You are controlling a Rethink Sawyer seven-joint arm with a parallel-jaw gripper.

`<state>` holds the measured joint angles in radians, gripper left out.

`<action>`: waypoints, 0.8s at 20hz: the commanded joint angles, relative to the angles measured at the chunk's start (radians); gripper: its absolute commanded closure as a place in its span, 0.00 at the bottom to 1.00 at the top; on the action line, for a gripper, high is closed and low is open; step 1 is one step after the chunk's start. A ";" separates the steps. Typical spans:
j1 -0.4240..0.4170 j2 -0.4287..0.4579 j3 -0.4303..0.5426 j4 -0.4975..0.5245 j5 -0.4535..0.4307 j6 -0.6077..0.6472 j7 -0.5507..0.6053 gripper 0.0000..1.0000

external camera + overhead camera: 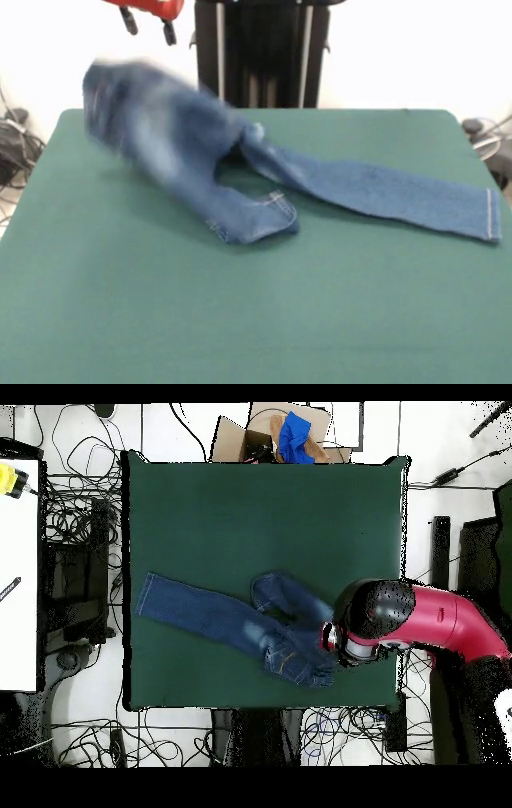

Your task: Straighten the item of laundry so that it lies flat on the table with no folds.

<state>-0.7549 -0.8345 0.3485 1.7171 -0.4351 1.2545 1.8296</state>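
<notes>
Front view, item one: jeans [240, 180], small, blue denim with faded pale patches. One leg lies flat and straight on the desk [256, 320], its hemmed cuff toward the desk's right edge. The other leg is shorter in outline, its cuff end curled back on itself in front of the crotch. The waist end is raised off the cloth at the desk's far left corner and shows only as a blur, so pockets and waistband cannot be made out. Overhead view confirms one long leg laid out straight, the other bent beside it, and the waist end bunched against the arm's head.

Item two: gripper [150, 28], two dark fingers under a red housing, at the top edge above the raised waist end. They stand apart with nothing between them; the denim hangs below and clear of them, so the gripper reads as open and empty.

Item three: robot arm [440, 624], red and black, reaching over the desk's edge beside the waist end.

Risks, as judged: the lifted waist end may land folded or heaped rather than flat; the curled cuff will stay doubled unless it is drawn out separately; a pull on the waist could drag the straight leg askew.

Hidden: the arm's head covers the gripper and part of the waist in the overhead view.
</notes>
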 commanded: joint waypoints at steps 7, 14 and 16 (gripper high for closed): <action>0.012 0.009 0.086 0.069 0.034 -0.090 -0.102 0.00; 0.043 0.013 0.093 0.048 0.050 -0.047 -0.081 0.00; 0.051 0.017 0.095 0.048 0.060 -0.044 -0.073 0.00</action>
<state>-0.7475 -0.8343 0.3673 1.7187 -0.4100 1.2545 1.8296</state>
